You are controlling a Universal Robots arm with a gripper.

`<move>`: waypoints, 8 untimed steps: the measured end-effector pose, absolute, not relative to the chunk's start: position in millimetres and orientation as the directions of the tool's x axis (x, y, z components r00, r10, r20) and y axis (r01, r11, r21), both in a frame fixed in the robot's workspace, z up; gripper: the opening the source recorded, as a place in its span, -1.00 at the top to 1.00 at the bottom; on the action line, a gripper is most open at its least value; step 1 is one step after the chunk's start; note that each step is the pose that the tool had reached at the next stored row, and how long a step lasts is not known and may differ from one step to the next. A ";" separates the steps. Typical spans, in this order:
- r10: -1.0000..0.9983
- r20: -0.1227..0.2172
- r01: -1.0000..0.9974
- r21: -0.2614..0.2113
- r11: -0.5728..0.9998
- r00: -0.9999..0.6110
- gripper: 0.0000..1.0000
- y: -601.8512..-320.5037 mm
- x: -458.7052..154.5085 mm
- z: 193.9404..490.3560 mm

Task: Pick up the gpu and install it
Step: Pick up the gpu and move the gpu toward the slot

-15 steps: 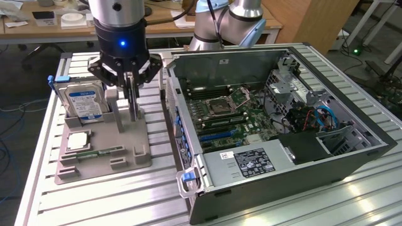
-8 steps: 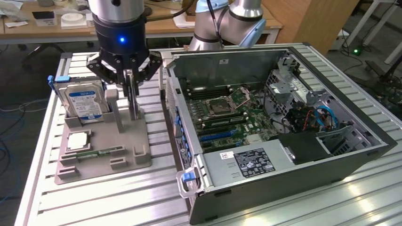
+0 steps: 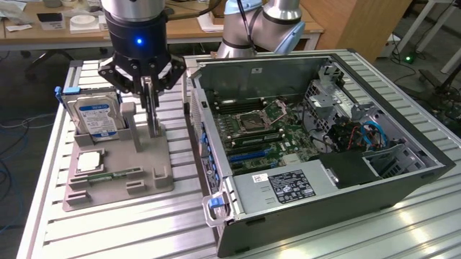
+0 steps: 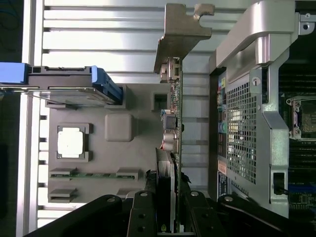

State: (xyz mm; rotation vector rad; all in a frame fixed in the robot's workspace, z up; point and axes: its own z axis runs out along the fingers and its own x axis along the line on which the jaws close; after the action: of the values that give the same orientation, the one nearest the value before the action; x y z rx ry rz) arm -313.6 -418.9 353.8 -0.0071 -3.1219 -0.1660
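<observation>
Gpu (image 4: 172, 114) sits clenched in our gripper (image 3: 148, 97), upright at the parts holder's (image 3: 115, 189) edge nearest the open computer case (image 3: 403, 181). We judge pickup underway, installation undone.

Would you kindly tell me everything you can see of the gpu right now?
The gpu is a thin circuit card seen edge-on, with small connectors along it and a silvery metal bracket at one end. It stands upright on its edge at the grey holder, beside the computer case. The tool clamps it from above, one finger on each face.
</observation>
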 end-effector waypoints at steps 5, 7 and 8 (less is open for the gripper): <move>0.004 0.015 0.005 0.106 0.994 -1.000 0.46 -419.1 -313.6 357.7; 0.004 0.015 0.005 0.106 0.994 -1.000 0.46 -419.1 -313.6 359.4; 0.004 0.016 0.005 0.106 0.994 -1.000 0.46 -419.1 -313.6 360.3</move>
State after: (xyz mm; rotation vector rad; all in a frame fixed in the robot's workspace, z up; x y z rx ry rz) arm -313.6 -419.1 360.3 -0.0071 -3.1218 -0.1666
